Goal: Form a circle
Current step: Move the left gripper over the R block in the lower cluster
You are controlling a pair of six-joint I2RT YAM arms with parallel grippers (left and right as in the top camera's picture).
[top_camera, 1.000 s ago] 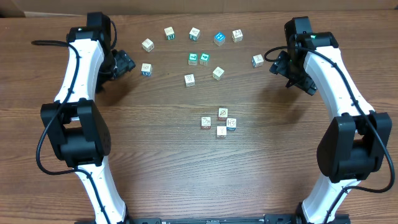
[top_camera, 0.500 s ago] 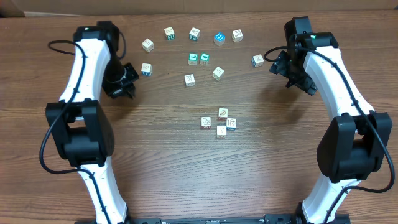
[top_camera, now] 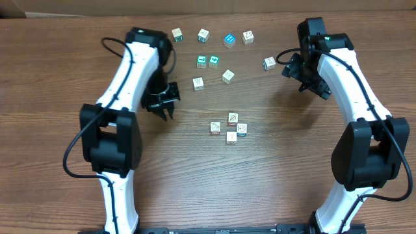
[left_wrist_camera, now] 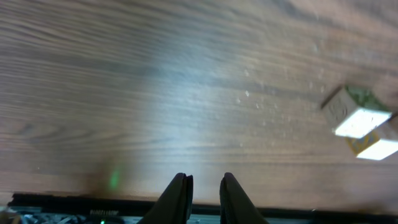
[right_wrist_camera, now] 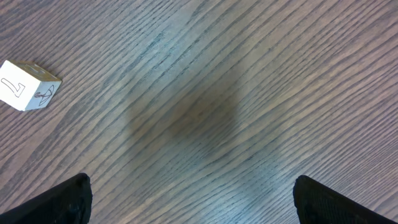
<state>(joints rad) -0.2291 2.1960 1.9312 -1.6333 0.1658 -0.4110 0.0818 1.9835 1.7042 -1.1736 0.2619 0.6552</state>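
Near the middle of the wooden surface (top_camera: 292, 175), a little toward its near edge, lies the circle (top_camera: 231, 135): 4 small whitish cubes with coloured marks, packed into a tight ring with neighbours touching or almost so. Both arms are apart from it.

Toward the left edge from the ring, near it but not touching, is the left gripper (top_camera: 164, 109). Seen from its wrist, the left gripper (left_wrist_camera: 204, 188) has its jaws drawn almost together, with only a narrow slit between them and nothing in it. At the right side of that view are 2 blurred cubes (left_wrist_camera: 359, 121), one against the other; which cubes they are cannot be told.

Toward the far right corner, well apart from the ring, is the right gripper (top_camera: 304, 79). In its wrist view the right gripper (right_wrist_camera: 189, 193) is spread wide, a finger at each side of the frame and bare wood between, holding nothing. A lone cube (top_camera: 269, 63) lies just beside it, on the side toward the middle.

Along the far edge, 8 more loose cubes (top_camera: 203, 35) are scattered, 3 of them blue or teal.
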